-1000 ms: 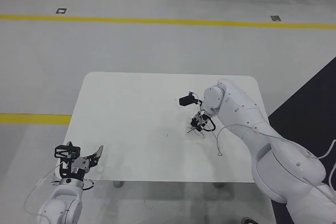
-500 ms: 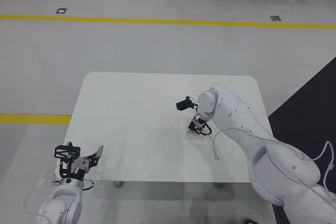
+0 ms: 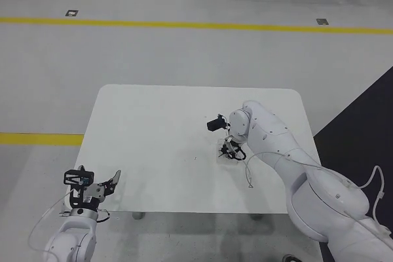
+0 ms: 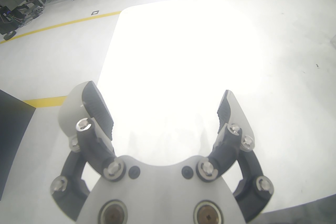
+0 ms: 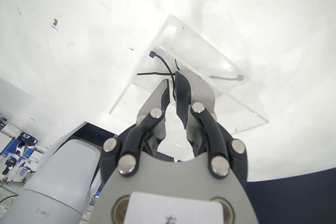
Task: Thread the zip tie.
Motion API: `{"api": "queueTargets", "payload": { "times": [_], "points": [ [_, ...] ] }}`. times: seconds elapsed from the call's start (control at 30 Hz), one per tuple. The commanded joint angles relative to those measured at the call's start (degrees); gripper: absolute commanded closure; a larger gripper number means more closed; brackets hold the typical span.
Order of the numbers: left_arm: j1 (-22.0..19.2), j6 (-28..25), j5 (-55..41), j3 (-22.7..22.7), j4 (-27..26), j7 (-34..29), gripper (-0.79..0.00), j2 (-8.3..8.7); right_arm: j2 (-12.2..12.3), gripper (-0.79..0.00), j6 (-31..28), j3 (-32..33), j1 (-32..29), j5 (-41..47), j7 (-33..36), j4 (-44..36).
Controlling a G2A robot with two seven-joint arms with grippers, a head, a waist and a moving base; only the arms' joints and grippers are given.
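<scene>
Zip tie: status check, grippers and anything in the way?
Right gripper: fingers closing on a black zip tie over the clear tray. Left gripper open, empty, at the table corner. Second zip tie lies in the tray, close by.

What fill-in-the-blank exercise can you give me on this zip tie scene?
The right pincer is ___ on a zip tie.
The left pincer is ___ above the table.
The zip tie's colour is ___.
Missing words: closing; open; black.
</scene>
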Motion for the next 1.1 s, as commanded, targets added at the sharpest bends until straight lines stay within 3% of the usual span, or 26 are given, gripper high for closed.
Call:
{"api": "queueTargets", "payload": {
  "times": [0.0, 0.1, 0.27, 0.63, 0.83, 0.97, 1.07],
  "points": [
    [0.0, 0.0, 0.0, 0.0, 0.0, 0.0, -0.785, 0.0, -0.2, -0.055, 0.2, 0.1, -0.2, -0.2, -0.2, 0.3],
    [0.0, 0.0, 0.0, 0.0, 0.0, 0.0, -0.785, 0.0, -0.5, 0.0, 0.3, 0.3, -0.1, -0.5, -0.6, 0.6],
    [0.0, 0.0, 0.0, 0.0, 0.0, 0.0, -0.785, 0.0, -0.6, 0.0, -1.3, 1.2, 0.8, -0.1, -0.8, 1.4],
    [0.0, 0.0, 0.0, 0.0, 0.0, 0.0, -0.785, 0.0, 1.5, 0.0, -11.5, 5.5, 3.9, 5.9, 5.2, 4.2],
    [0.0, 0.0, 0.0, 0.0, 0.0, 0.0, -0.785, 0.0, 4.0, 0.0, -15.8, 8.4, 4.8, 12.3, 5.3, 3.0],
    [0.0, 0.0, 0.0, 0.0, 0.0, 0.0, -0.785, 0.0, 8.0, 0.0, -15.0, 9.1, 2.3, 22.5, 6.1, -6.6],
    [0.0, 0.0, 0.0, 0.0, 0.0, 0.0, -0.785, 0.0, 8.0, 0.0, -15.0, 9.1, 2.3, 22.5, 6.1, -6.6]
  ]
}}
